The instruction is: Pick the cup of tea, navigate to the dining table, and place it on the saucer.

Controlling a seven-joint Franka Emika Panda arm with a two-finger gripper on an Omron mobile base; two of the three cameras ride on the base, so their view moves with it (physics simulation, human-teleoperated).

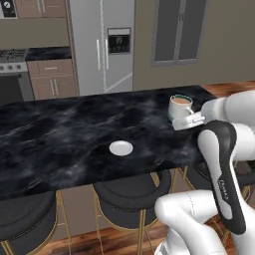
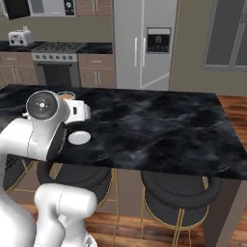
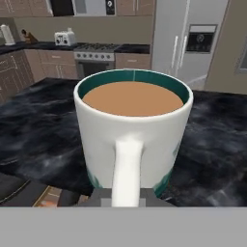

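Note:
The cup of tea [image 1: 180, 105] is white with a teal band and holds light brown liquid. It hangs upright over the right part of the dining table [image 1: 60, 129], whose top is glossy black marble. My gripper [image 1: 187, 121] is shut on the cup's side handle. In the hand view the cup of tea [image 3: 132, 120] stands close up, its handle running down between my fingertips [image 3: 101, 197]. The saucer [image 1: 121, 148], small, flat and white, lies bare on the table to the left of the cup and nearer the front edge. In the right base view the saucer [image 2: 79, 137] sits just in front of the half-hidden cup [image 2: 67, 95].
Round dark stools [image 1: 127, 196] on gold legs stand under the table's near edge. Behind the table are a steel fridge [image 1: 102, 45], a stove [image 2: 57, 53] and a counter with a toaster [image 2: 20, 36]. The table's right end [image 2: 226, 140] borders wooden floor.

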